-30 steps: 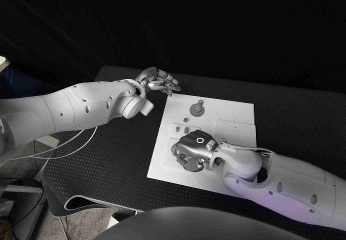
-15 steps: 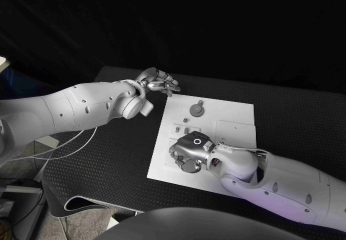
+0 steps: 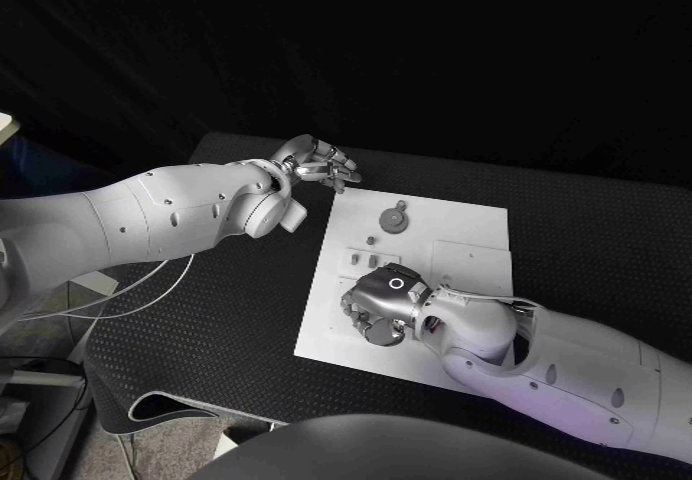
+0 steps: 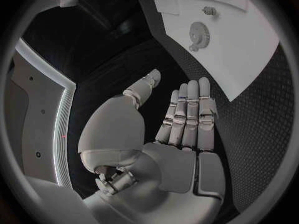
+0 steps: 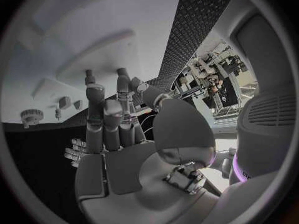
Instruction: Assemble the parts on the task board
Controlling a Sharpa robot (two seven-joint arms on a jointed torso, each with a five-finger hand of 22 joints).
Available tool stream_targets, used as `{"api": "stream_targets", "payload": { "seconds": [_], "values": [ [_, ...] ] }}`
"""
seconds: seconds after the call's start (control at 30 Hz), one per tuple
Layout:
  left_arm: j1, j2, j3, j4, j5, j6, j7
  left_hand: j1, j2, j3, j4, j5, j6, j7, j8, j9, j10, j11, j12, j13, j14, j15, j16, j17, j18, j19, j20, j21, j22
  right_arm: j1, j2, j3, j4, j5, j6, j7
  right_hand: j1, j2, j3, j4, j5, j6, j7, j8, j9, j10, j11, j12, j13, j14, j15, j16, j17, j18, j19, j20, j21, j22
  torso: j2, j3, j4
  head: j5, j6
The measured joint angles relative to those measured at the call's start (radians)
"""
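Observation:
The white task board lies in the middle of the table. A grey gear with a small tab sits on its far part, and small grey parts stand just nearer. My right hand hovers low over the board's near left part, palm down, fingers bent toward the surface. In the right wrist view its thumb and fingertips close together on a small part. My left hand hangs above the table off the board's far left corner, its fingers straight, side by side and holding nothing.
Black textured mat covers the table around the board. The left wrist view shows the gear and a peg on the board. A shallow square recess marks the board's right half. Cables hang off the table's left edge.
My right hand has shifted slightly toward the board's near left edge. The left hand has stayed in place.

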State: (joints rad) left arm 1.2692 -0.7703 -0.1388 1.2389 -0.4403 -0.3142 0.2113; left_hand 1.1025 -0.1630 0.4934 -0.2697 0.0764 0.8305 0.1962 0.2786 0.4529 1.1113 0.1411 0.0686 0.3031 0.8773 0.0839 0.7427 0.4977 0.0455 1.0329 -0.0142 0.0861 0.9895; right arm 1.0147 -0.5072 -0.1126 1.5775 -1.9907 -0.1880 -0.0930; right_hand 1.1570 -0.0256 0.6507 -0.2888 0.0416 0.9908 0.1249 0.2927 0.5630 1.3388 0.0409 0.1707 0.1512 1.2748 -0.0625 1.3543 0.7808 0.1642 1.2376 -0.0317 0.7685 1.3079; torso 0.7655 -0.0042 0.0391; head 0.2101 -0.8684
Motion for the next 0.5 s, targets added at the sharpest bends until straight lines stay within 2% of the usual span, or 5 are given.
{"api": "stream_targets", "payload": {
  "seconds": [0.2,0.27,0.3,0.37,0.5],
  "values": [
    [0.0,-0.001,0.0,0.0,0.0,0.0,0.0,0.0,0.0,0.0,0.0,0.0,0.0,0.0,0.0,0.0,0.0,0.0,0.0,0.0,0.0,0.0,0.0,0.0,0.0,0.0,0.0,0.0,0.0,0.001,-0.006,0.001,-0.003,0.008,0.003,0.002,0.002,-0.002,0.0,0.0,0.0,-0.001,0.001,0.0,0.0,-0.006,0.006,-0.009,0.001,0.0,0.0,0.0,0.0,0.0,-0.001,0.001,0.0,0.0,0.0,0.0001,-0.0004,0.0,-0.001],
    [0.0,-0.002,0.0,0.0,0.0,0.0,0.0,0.0,0.0,0.0,0.0,0.0,0.0,0.0,0.0,0.0,0.0,0.0,0.0,0.0,0.0,0.0,0.0,0.0,0.0,0.0,0.0,0.0,0.0,0.002,-0.008,0.002,-0.004,0.013,0.002,0.004,-0.003,-0.03,-0.009,-0.002,0.0,-0.005,0.005,0.0,0.0,-0.008,0.008,-0.014,0.001,-0.001,0.001,0.0,0.0,0.001,-0.001,0.001,0.0,0.0,0.0,0.0005,-0.0006,0.001,-0.001],
    [0.0,-0.002,0.0,0.0,0.0,0.0,0.0,0.0,0.0,0.0,0.0,0.0,0.0,0.0,0.0,0.0,0.0,0.0,0.0,0.0,0.0,0.0,0.0,0.0,0.0,0.0,0.0,0.0,0.0,0.002,-0.009,0.002,-0.006,0.017,0.001,0.005,-0.009,-0.053,-0.018,-0.001,0.0,-0.02,0.015,0.0,0.003,-0.008,0.008,-0.019,0.001,-0.001,0.002,0.0,0.0,0.005,-0.001,0.001,0.0,0.0,0.0,0.0008,-0.0007,0.001,-0.001],
    [0.0,-0.003,0.0,0.0,0.0,0.0,0.0,0.0,0.0,0.0,0.0,0.0,0.0,0.0,0.0,0.0,0.0,0.0,0.0,0.0,0.0,0.0,0.0,0.0,0.0,0.0,0.0,0.0,0.0,0.001,-0.012,0.0,-0.011,0.022,0.001,0.005,-0.023,-0.082,-0.029,0.002,0.0,-0.04,0.021,-0.017,-0.005,-0.02,0.011,-0.025,0.0,-0.001,0.002,0.0,0.0,0.006,-0.001,0.002,0.0,0.0,0.0,0.0007,-0.0009,0.001,-0.001],
    [0.0,-0.003,0.0,0.001,0.0,0.0,0.0,0.0,0.0,0.0,0.0,0.0,0.0,0.0,0.0,0.0,0.0,0.0,0.0,0.0,0.0,0.0,-0.004,0.001,0.0,0.0,0.0,0.0,0.0,-0.001,-0.016,-0.002,-0.015,0.033,0.0,0.006,-0.053,-0.116,-0.053,0.003,0.0,-0.068,0.032,-0.031,-0.015,-0.039,0.022,-0.034,-0.001,0.003,0.006,0.0,0.0,0.007,-0.002,0.002,0.0,0.0,0.0,0.0012,-0.001,0.001,-0.001]
  ]
}}
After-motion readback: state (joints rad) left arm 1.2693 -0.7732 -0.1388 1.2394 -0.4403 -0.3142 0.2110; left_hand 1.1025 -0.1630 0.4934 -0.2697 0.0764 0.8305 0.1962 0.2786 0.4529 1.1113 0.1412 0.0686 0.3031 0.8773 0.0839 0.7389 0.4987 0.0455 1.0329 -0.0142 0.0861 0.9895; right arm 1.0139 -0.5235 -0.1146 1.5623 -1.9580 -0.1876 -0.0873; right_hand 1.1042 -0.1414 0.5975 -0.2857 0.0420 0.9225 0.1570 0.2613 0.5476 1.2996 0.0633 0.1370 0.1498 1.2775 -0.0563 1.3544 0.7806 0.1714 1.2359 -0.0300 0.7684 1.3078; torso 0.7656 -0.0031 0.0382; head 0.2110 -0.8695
